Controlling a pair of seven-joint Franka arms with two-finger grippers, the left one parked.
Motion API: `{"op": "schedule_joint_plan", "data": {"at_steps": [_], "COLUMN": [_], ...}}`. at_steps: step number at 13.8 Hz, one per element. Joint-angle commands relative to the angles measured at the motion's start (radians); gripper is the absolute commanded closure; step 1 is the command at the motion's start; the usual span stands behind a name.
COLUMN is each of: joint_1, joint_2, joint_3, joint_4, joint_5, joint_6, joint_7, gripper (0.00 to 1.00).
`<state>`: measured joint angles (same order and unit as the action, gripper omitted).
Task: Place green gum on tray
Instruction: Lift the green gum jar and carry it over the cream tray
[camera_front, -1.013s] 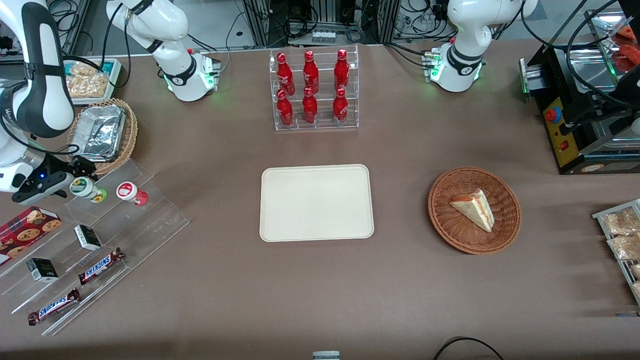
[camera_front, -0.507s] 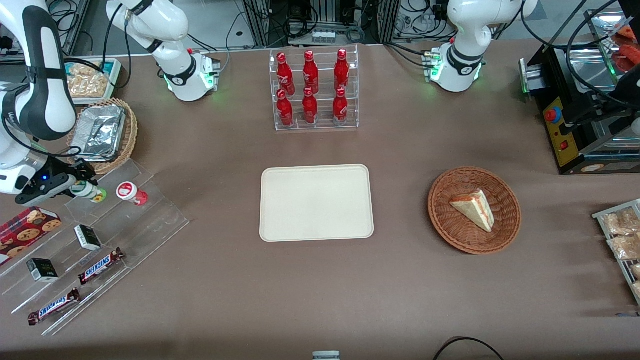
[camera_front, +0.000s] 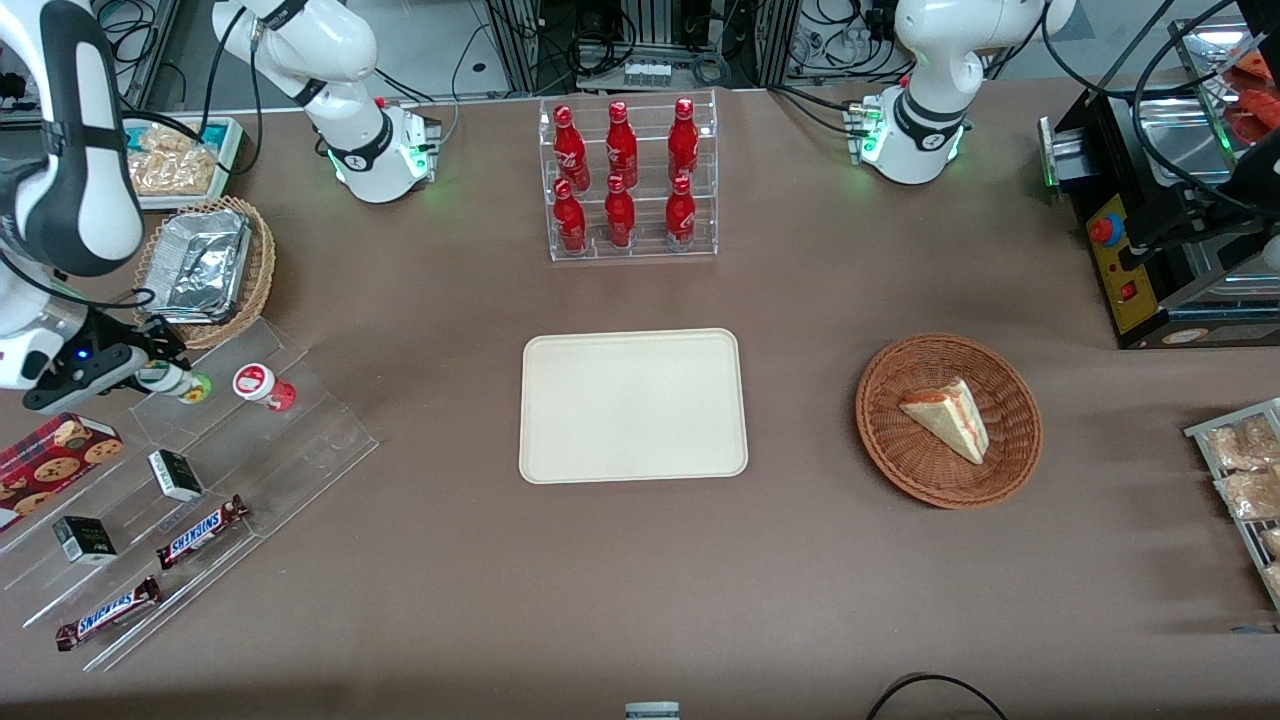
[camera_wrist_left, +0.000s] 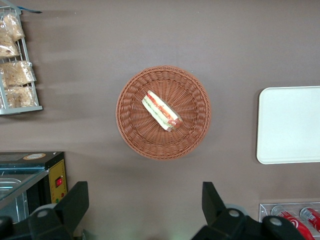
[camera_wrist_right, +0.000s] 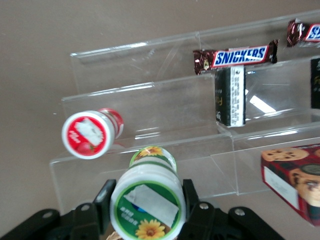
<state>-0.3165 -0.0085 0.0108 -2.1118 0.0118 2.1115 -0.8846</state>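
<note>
The green gum (camera_front: 176, 381) lies tilted on the top step of the clear acrylic stand (camera_front: 300, 440), toward the working arm's end of the table. My gripper (camera_front: 158, 372) is down over it, with a black finger pressed on each side of its white lid. In the right wrist view the gum's lid (camera_wrist_right: 148, 206), with its green label and sunflower, fills the gap of the gripper (camera_wrist_right: 147, 200), and the fingers (camera_wrist_right: 106, 197) touch its rim. The cream tray (camera_front: 632, 405) lies flat at the table's middle with nothing on it.
A red gum canister (camera_front: 255, 383) lies beside the green one but one step lower. Lower steps hold Snickers bars (camera_front: 200, 532) and small dark boxes (camera_front: 176, 475). A cookie box (camera_front: 55, 455), a foil-filled basket (camera_front: 205, 265), a bottle rack (camera_front: 625, 180) and a sandwich basket (camera_front: 948, 420) stand around.
My gripper moved in over the green gum and its fingers closed around the lid. The canister has shifted slightly on its step.
</note>
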Motion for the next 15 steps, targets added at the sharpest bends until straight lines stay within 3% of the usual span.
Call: {"op": "schedule_joint_plan", "data": {"at_steps": [1,7,15], "joint_1": [0.034,0.196,0.598], "joint_2": [-0.022,-0.021,0.019], "joint_3": [0.0,0.0,-0.002], "joint_4": [0.116,0.236,0.245], "joint_5": [-0.006,-0.003,-0.004], "joint_6": [-0.161,-0.285,-0.266], "joint_7": [0.016,0.192,0.818], "gripper": [1.0,1.0,1.0]}}
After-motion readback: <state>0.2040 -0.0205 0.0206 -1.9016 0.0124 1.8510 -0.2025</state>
